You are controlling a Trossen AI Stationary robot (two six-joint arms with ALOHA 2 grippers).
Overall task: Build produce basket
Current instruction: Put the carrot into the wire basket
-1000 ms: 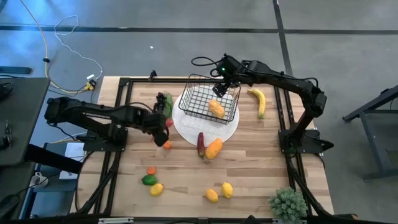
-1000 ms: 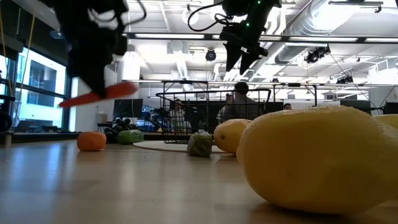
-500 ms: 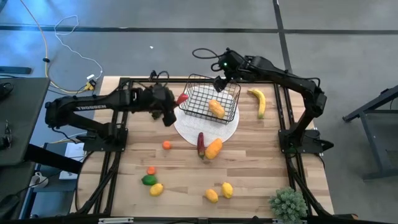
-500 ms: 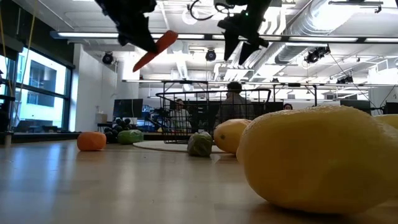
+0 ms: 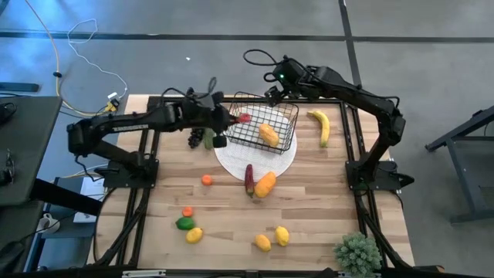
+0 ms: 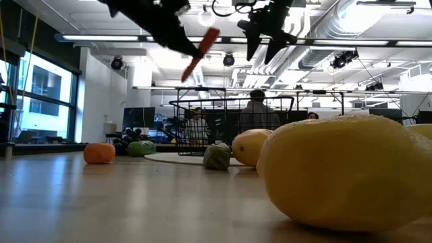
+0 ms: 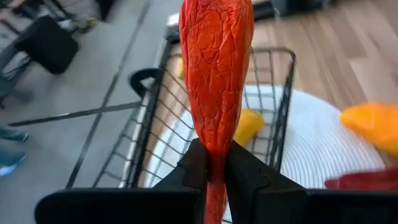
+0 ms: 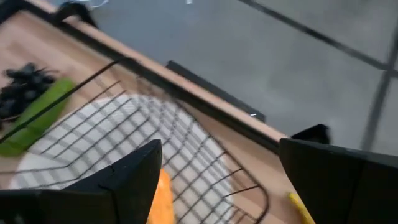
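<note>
The black wire basket (image 5: pixel 262 125) stands on the white disc (image 5: pixel 255 158) with an orange piece (image 5: pixel 268 134) inside. My left gripper (image 5: pixel 230 121) (image 7: pixel 214 167) is over the basket's left rim, shut on a red wrinkled pepper (image 5: pixel 243 118) (image 6: pixel 201 50). My right gripper (image 5: pixel 273 92) (image 8: pixel 230 174) hangs open above the basket's far rim (image 8: pixel 186 102), touching nothing. The banana (image 5: pixel 323 127) lies right of the basket. Dark grapes and a green piece (image 5: pixel 199 137) lie to its left. More produce is scattered nearer. My left gripper pinches the red pepper near its narrow end (image 7: pixel 214 146) between the two fingers (image 7: pixel 194 169). The fingers lie across it, and the thick end points away from the wrist toward the basket. The pepper is lifted clear and slants up over the basket's left rim.
On the disc's near edge lie a dark red piece (image 5: pixel 248 177) and an orange pepper (image 5: pixel 265 184). A small orange (image 5: pixel 206 180), an orange and a green piece (image 5: pixel 185 218) and lemons (image 5: pixel 272 239) sit toward the near edge. A bushy plant (image 5: pixel 356 253) stands at the near right corner.
My left gripper has risen from the table left of the disc and swung toward the far right, carrying the red pepper up to the basket's left rim; the pepper has turned to point at the basket. My right gripper has drawn back slightly toward the far edge.
</note>
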